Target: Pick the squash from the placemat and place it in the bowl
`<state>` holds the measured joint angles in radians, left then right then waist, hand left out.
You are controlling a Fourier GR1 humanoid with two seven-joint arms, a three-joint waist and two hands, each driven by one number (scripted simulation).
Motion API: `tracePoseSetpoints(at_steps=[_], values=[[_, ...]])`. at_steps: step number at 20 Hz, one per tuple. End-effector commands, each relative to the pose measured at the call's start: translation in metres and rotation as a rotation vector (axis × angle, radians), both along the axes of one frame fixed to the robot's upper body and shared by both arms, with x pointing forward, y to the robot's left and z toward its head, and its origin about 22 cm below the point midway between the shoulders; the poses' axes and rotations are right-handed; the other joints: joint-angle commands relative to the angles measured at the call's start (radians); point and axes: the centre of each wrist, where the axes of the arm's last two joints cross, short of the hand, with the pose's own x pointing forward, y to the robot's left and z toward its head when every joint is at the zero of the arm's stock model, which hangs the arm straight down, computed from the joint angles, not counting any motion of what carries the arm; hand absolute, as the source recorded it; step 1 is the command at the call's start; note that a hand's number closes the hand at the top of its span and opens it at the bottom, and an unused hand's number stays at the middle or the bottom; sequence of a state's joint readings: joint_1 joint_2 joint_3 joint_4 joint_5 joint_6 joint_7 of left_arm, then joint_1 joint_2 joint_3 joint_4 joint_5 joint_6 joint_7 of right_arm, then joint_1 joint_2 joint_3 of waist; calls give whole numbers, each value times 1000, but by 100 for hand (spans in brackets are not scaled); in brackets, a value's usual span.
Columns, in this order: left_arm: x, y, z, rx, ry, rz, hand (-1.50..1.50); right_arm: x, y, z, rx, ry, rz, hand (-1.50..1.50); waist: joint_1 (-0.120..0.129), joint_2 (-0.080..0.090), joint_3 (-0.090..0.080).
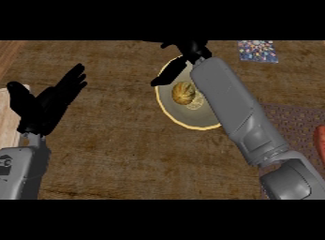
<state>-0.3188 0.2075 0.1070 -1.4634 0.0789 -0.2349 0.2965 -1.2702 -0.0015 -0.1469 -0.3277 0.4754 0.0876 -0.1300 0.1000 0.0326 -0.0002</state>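
Head view: brown wooden counter (123,150). The squash (184,93) already lies inside the bowl (166,112), just below and left of the right hand (189,50), whose fingers look spread and released, though dark against shadow. Left hand (47,101) rests open at left, farther off. Placemat (296,122) at right.

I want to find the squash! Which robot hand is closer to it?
The right hand. It is just above the squash lying in the bowl, while the left hand rests open far off to the left.
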Motion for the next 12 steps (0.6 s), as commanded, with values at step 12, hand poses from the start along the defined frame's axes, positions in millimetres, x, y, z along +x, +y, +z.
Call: tracePoseSetpoints(at_steps=[12], values=[[-8, 17, -10, 16, 28, 66, 0, 21, -70, 26, 155, -213, -290, -150, -47, -10, 0]])
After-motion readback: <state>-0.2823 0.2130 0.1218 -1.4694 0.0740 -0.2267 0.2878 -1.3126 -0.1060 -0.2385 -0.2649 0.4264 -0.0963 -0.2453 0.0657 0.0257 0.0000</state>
